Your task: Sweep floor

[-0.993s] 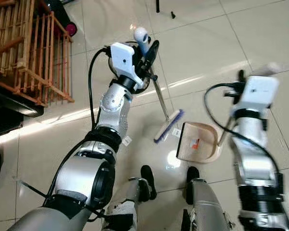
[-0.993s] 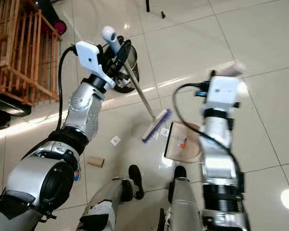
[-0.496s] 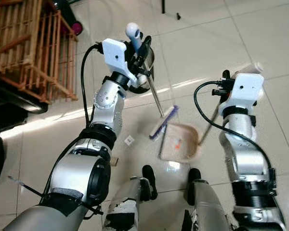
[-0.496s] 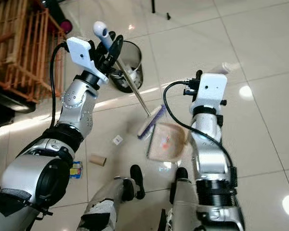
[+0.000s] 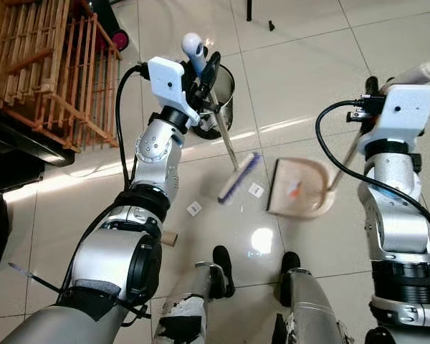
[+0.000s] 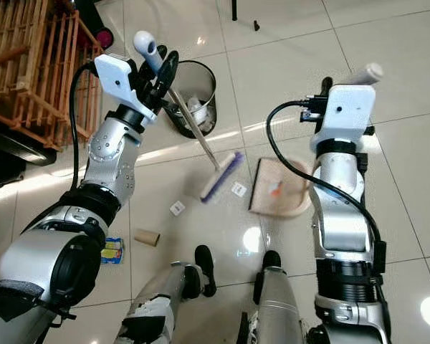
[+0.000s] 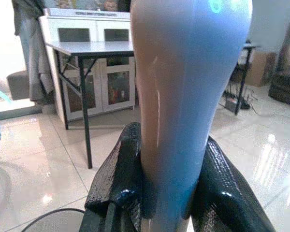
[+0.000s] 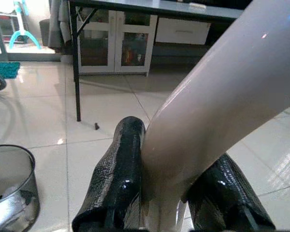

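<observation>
My left gripper [image 5: 206, 70] is raised and shut on the white top of the broom handle [image 7: 183, 96], whose black fingers [image 7: 121, 183] clamp it on both sides. The thin shaft slants down to the purple-bristled broom head [image 5: 238, 178] over the tiles. My right gripper [image 5: 373, 84] is shut on the pale dustpan handle [image 8: 208, 111]. The beige dustpan [image 5: 299, 188] hangs tilted just right of the broom head, with a small red scrap in it.
A metal waste bin [image 6: 193, 97] with litter stands behind the broom. Paper scraps [image 5: 256, 190] [image 5: 194, 208], a cardboard roll [image 6: 147, 237] and a blue-yellow packet [image 6: 113, 249] lie on the tiles. A wooden rack [image 5: 50, 72] is at the far left. My feet are below.
My right arm has swung the dustpan to the right, away from the broom head. The broom has stayed roughly in place. The view has shifted slightly.
</observation>
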Controlling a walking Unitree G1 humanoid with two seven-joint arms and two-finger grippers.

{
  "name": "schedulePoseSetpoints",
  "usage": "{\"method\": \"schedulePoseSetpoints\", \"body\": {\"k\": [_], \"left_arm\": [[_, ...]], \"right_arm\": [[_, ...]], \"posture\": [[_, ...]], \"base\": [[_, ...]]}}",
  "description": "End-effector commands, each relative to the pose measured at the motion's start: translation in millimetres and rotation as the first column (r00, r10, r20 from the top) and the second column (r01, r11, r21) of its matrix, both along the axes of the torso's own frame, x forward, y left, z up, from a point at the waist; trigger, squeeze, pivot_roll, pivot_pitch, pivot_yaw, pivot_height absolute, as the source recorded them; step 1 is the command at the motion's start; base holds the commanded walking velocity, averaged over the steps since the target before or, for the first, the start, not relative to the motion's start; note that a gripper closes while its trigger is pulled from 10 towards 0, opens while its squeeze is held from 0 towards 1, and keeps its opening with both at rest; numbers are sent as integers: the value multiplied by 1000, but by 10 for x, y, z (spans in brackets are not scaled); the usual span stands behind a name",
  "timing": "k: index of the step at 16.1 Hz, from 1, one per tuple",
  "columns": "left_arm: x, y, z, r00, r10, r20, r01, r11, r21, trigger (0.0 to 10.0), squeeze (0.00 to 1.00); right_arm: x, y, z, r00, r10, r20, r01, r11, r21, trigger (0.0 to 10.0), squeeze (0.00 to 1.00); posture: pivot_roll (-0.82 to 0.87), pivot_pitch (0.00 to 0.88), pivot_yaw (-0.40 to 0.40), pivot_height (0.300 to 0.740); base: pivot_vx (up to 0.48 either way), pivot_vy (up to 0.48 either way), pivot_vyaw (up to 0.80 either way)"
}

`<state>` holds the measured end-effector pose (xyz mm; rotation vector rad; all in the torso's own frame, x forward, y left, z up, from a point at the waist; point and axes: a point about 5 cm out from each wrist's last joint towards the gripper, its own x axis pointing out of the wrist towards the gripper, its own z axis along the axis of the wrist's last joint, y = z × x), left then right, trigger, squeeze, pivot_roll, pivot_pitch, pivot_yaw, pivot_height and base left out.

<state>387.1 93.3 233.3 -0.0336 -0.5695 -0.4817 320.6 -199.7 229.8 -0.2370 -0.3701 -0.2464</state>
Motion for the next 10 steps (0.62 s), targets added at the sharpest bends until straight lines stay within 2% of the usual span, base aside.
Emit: {"method": "schedulePoseSetpoints", "body": {"k": [1, 3, 7, 10], "left_arm": [[-25, 21, -30, 1000, 0, 30, -2, 998, 66, 10000, 0], [-35, -2, -58, 999, -7, 31, 4, 996, 88, 10000, 0], [-53, -19, -123, 995, 83, 51, -88, 989, 116, 10000, 0], [-76, -54, -167, 993, 101, 56, -107, 988, 110, 10000, 0]], "right_arm": [[-17, 51, -95, 1000, 19, -14, -19, 1000, -23, 10000, 0], [-19, 75, -167, 999, 20, -31, -21, 1000, -23, 10000, 0], [12, 133, -563, 997, -20, -75, 20, 1000, -1, 10000, 0], [18, 187, -632, 998, -33, -57, 33, 999, -2, 10000, 0]], "posture": [[14, 391, 221, 740], [17, 400, 224, 740], [34, 424, 228, 740], [33, 433, 234, 740]], "base": [[0, 0, 0], [0, 0, 0], [0, 0, 0], [0, 0, 0]]}}
